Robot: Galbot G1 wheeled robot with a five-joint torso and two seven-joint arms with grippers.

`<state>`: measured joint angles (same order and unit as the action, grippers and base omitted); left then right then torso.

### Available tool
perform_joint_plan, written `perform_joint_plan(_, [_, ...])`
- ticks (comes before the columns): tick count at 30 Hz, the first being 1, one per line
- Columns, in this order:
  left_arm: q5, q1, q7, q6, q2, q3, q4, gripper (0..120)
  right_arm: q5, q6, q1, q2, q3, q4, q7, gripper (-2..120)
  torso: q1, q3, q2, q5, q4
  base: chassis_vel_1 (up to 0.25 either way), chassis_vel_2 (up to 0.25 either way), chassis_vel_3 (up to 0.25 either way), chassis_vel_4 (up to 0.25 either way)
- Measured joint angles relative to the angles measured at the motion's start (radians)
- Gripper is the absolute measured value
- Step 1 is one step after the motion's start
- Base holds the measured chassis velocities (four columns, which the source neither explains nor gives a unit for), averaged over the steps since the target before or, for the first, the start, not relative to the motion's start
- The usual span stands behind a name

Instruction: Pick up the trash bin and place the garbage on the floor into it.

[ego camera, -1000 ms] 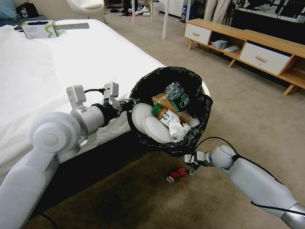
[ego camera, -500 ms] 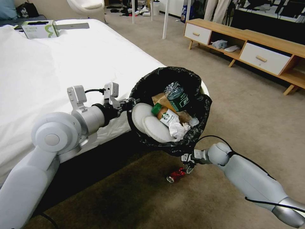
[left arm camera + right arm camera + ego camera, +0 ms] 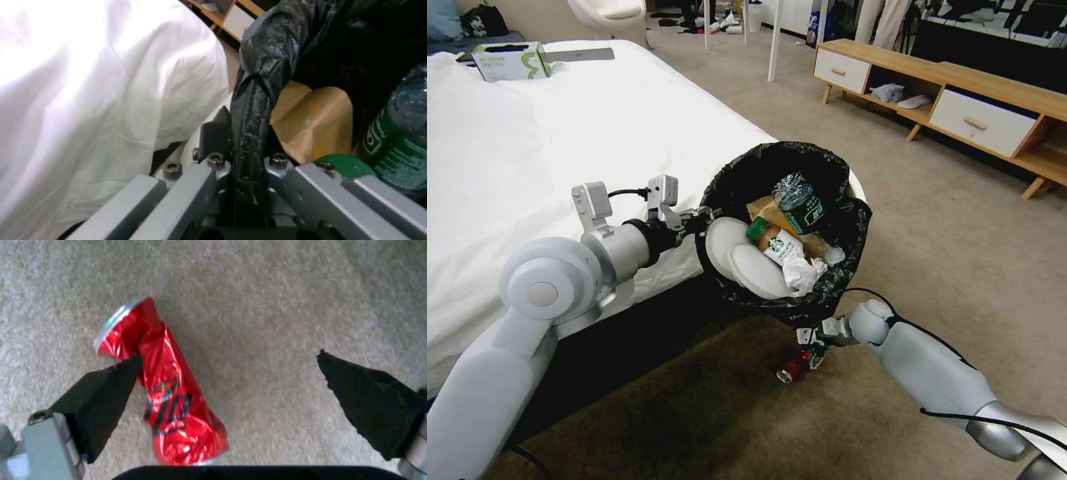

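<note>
My left gripper point(image 3: 697, 219) is shut on the rim of the trash bin point(image 3: 774, 152), holding it in the air beside the bed; the left wrist view has the black bag's folded edge point(image 3: 251, 110) pinched between the jaws of this gripper point(image 3: 247, 160). Inside lie a green-capped brown-drink bottle point(image 3: 775, 243), a clear green-label bottle point(image 3: 798, 199), a brown paper bag point(image 3: 318, 116), white tissue point(image 3: 804, 273) and white round pads point(image 3: 740, 257). On the floor point(image 3: 960, 253) below the bin lies a crushed red can point(image 3: 792, 369). My right gripper point(image 3: 810, 345) hangs open just over it; the can point(image 3: 164, 386) lies against one finger point(image 3: 104, 396) of the open gripper point(image 3: 228, 357).
A white-sheeted bed point(image 3: 527, 147) runs along the left, with a cardboard box point(image 3: 507, 61) at its far end. A low wooden cabinet with white drawers point(image 3: 960, 100) stands at the back right. Open carpet lies to the right of the can.
My right arm has moved left and lower, bringing its open gripper from beside the can's right end to just over it. The bin and left arm have hardly moved.
</note>
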<state>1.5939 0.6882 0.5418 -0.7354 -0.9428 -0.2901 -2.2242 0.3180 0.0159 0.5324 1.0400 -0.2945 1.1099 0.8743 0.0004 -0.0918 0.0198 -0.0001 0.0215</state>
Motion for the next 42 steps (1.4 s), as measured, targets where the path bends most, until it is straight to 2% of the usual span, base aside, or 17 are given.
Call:
perform_joint_plan(7, [-0.005,0.006,-0.002,0.000,-0.005,-0.001,0.000,2,0.001,-0.022,-0.012,0.030,-0.011,-0.034,0.000,100,0.000,0.000,0.000,0.0000,0.0000,0.000,0.000,0.000,0.000])
perform_joint_plan(13, [-0.011,0.014,-0.003,0.000,-0.008,-0.002,-0.002,2,0.016,-0.056,-0.016,0.088,-0.016,-0.092,-0.004,100,0.000,0.000,0.000,0.0001,-0.0002,0.000,0.000,0.000,0.000])
perform_joint_plan(21, [-0.014,0.018,-0.003,0.000,-0.005,-0.006,-0.004,2,0.023,-0.059,-0.008,0.106,-0.019,-0.107,-0.006,100,0.000,0.000,0.000,0.0000,0.0000,0.000,0.000,0.000,0.000])
perform_joint_plan(26, [-0.018,0.019,-0.003,0.000,-0.006,-0.005,0.001,2,0.014,-0.057,-0.001,0.065,-0.014,-0.057,0.013,100,0.000,0.000,0.000,0.0003,-0.0002,0.000,0.000,0.000,0.000])
perform_joint_plan(28, [-0.019,0.017,-0.004,0.000,-0.006,-0.005,0.004,2,0.003,-0.051,0.001,0.018,-0.010,-0.002,0.029,100,0.000,0.000,0.000,-0.0004,0.0004,0.000,0.000,0.000,0.000])
perform_joint_plan(32, [-0.020,0.009,-0.006,0.000,-0.009,-0.001,0.010,2,-0.013,-0.038,0.010,-0.026,0.001,0.064,0.047,100,0.000,0.000,0.000,0.0000,0.0000,0.000,0.000,0.000,0.000])
perform_joint_plan(42, [-0.024,0.011,-0.007,0.000,-0.013,0.001,0.011,2,-0.017,-0.029,0.025,-0.055,0.007,0.102,0.068,100,0.000,0.000,0.000,0.0002,-0.0001,0.000,0.000,0.000,0.000])
